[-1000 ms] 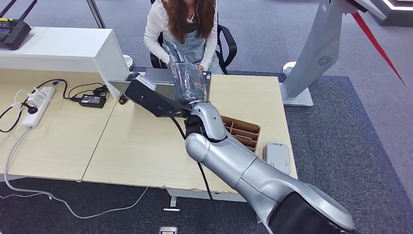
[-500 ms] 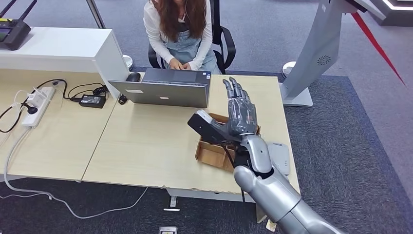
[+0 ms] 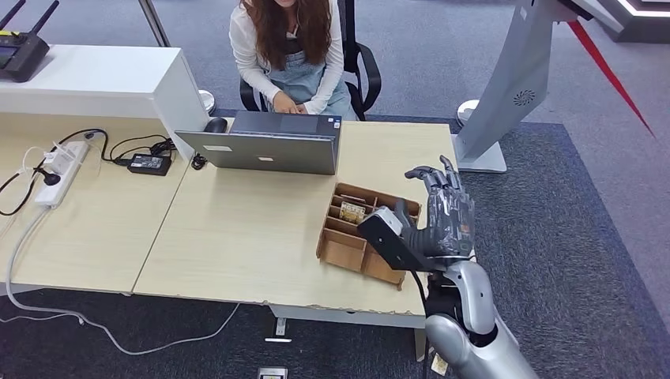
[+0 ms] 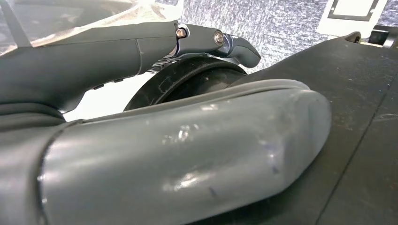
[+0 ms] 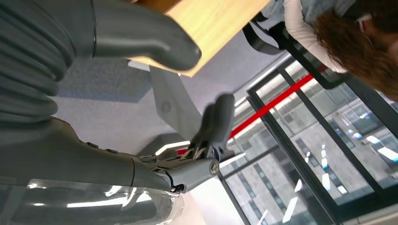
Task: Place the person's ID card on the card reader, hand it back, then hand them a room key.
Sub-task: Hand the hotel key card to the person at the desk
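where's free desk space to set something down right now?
Widest bare patch: the light desk between the laptop and the near edge, left of the cardboard tray. A smaller one lies between the laptop and the far right corner. Crowded: the right edge, under the right hand, and the cabled far-left desk by the power strip.

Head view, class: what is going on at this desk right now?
The robot's right hand hovers, empty with fingers curling, by the desk's right edge, next to a cardboard divider box holding a card. Across the desk, a person works at a laptop.
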### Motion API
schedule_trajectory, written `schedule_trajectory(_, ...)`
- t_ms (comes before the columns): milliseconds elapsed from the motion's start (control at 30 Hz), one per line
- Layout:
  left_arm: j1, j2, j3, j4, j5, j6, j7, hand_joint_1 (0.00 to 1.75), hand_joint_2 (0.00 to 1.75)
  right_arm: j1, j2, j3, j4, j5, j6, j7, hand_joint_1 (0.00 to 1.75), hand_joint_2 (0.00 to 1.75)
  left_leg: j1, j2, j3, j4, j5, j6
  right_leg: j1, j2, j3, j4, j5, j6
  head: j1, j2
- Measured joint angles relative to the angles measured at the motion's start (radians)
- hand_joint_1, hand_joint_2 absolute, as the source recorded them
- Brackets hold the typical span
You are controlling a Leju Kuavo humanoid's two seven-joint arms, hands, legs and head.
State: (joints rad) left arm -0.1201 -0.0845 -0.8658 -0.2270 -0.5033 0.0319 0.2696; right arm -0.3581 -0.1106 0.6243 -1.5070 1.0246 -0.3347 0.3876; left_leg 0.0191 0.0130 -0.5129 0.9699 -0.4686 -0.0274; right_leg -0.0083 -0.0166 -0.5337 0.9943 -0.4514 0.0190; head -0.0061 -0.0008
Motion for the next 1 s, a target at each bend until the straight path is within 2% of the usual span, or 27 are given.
schedule_trajectory(133,0.001,0.002,0.011,0.000,0.005,0.001,0.000,0.00,0.00,0.015,-0.020,-0.006,-0.089,0.025,0.066,0.007,1.50,1.75,0.000,0.000,0.000,0.000,0.000,0.000,0.000,0.000,0.000,0.000,0.000,0.000,0.000,0.000)
schedule_trajectory(233,0.001,0.003,0.013,0.000,0.006,0.001,-0.003,0.00,0.00,0.019,-0.024,-0.001,-0.142,0.035,0.141,0.007,1.28,1.75,0.000,0.000,0.000,0.000,0.000,0.000,0.000,0.000,0.000,0.000,0.000,0.000,0.000,0.000)
schedule_trajectory(333,0.001,0.004,0.014,0.000,0.005,0.001,-0.008,0.00,0.00,0.017,-0.023,0.010,-0.172,0.039,0.187,0.003,1.14,1.75,0.000,-0.001,0.000,0.000,0.000,0.000,0.000,0.000,0.000,0.000,0.000,0.000,0.000,0.000)
schedule_trajectory(600,-0.001,0.004,0.014,0.000,-0.001,0.001,-0.016,0.00,0.00,-0.006,0.003,0.069,-0.170,0.040,0.223,-0.021,0.52,1.75,0.000,-0.001,-0.001,0.000,0.000,0.000,0.000,0.000,0.000,0.000,0.000,0.000,0.000,0.000)
schedule_trajectory(867,-0.002,0.004,0.014,0.000,-0.010,0.001,-0.028,0.00,0.00,-0.042,0.044,0.129,-0.088,0.057,0.224,-0.032,0.32,1.75,0.000,-0.001,-0.001,0.000,0.000,0.000,0.000,0.000,0.000,0.000,0.000,0.000,0.000,0.000)
schedule_trajectory(1000,-0.002,0.004,0.014,0.000,-0.012,-0.001,-0.028,0.00,0.00,-0.051,0.058,0.147,-0.049,0.058,0.220,-0.033,0.36,1.75,0.000,-0.001,-0.001,0.000,0.000,0.000,0.000,0.000,0.000,0.000,0.000,0.000,0.000,0.000)
